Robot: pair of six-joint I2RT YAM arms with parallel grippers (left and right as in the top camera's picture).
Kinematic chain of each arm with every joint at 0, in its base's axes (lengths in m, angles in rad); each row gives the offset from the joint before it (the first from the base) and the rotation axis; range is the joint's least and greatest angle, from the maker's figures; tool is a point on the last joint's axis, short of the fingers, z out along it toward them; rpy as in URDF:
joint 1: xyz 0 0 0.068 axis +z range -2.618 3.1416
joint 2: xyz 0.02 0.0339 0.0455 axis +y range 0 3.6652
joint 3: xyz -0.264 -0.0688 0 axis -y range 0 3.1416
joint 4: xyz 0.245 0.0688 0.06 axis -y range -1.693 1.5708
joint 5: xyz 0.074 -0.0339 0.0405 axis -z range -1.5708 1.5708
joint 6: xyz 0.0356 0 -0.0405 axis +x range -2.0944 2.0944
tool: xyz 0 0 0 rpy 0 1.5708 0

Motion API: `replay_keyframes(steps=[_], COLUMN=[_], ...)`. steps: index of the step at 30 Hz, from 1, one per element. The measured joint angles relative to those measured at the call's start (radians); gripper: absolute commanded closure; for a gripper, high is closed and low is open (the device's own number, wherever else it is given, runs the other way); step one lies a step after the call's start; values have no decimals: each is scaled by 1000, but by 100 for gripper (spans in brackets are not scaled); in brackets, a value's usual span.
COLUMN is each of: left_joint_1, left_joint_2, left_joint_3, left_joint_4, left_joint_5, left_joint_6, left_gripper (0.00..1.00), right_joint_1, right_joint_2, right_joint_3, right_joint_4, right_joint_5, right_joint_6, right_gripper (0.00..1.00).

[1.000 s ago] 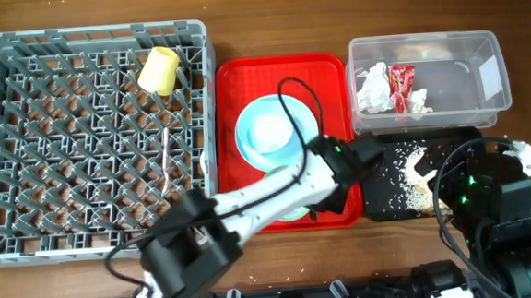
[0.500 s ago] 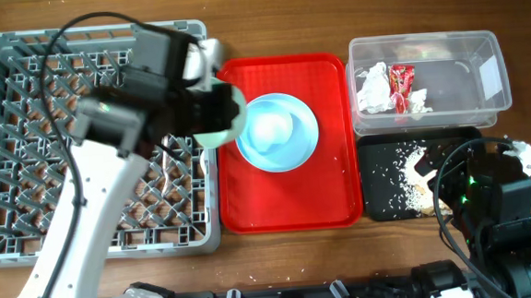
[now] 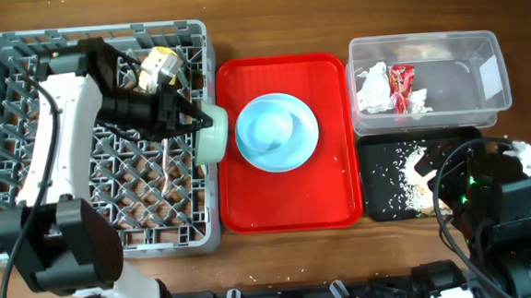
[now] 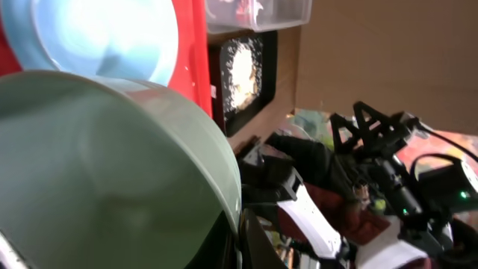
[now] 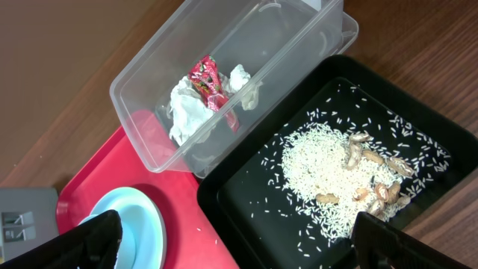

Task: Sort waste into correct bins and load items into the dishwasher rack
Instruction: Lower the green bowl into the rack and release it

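Pale green bowl — at dishwasher rack edge

- Left arm: bent at elbow, reaching across to the right.
- Left gripper: clamped tight, apparently on rim of pale green bowl.
- Right arm: folded low, near right.
- Right gripper: spread wide, holding nothing.

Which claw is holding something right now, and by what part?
The left claw grips the pale green bowl by its rim, at the dishwasher rack's right edge. The right claw is open and holds nothing.
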Motion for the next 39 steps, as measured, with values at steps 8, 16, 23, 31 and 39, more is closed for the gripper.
replay_keyframes(steps=[8,16,23,31,39], left_joint_1=[68,223,274,294,294], left_joint_2=[2,-2,-3,-1,-1], left_joint_3=[-188,-315,-354,-369,-375], left_joint_4=[-2,18,44,55,52], left_joint_5=[58,185,211,172,254], left_joint_6=[143,184,198,199,203], left_gripper=[96,96,96,96,96], right_joint_1=[0,0,0,0,0], right_joint_2=[0,0,0,0,0], right_joint_3=[0,0,0,0,0], right_joint_4=[0,0,0,0,0], right_joint_5=[0,0,0,0,0], right_joint_6=[0,0,0,0,3], right_gripper=[0,0,0,0,0])
